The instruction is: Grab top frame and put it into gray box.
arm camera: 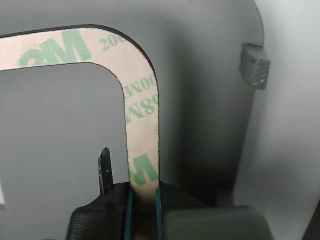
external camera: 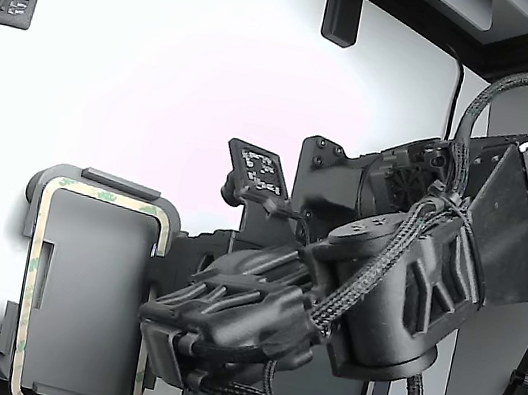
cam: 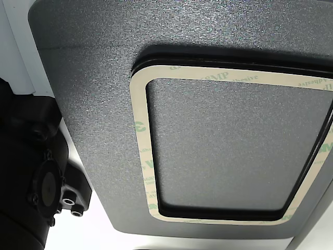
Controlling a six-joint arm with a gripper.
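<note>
One top frame point(arm camera: 142, 120), thin beige ring printed with faint green lettering, pinched by one side between the gripper point(arm camera: 143, 200) fingers, hanging over the gray box point(external camera: 85, 299). Box: matte textured plastic, rounded corners, raised edge tabs. White table point(external camera: 164, 69) beneath.

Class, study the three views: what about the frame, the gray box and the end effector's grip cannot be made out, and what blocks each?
- Exterior view: the arm covers the end effector and one long side of the top frame; the picture's bottom edge cuts off the gray box.
- Wrist view: the end effector clamps the frame; the frame's other end is out of picture.
- Other view: a second frame on a dark slab; its right end is cut off.
</note>
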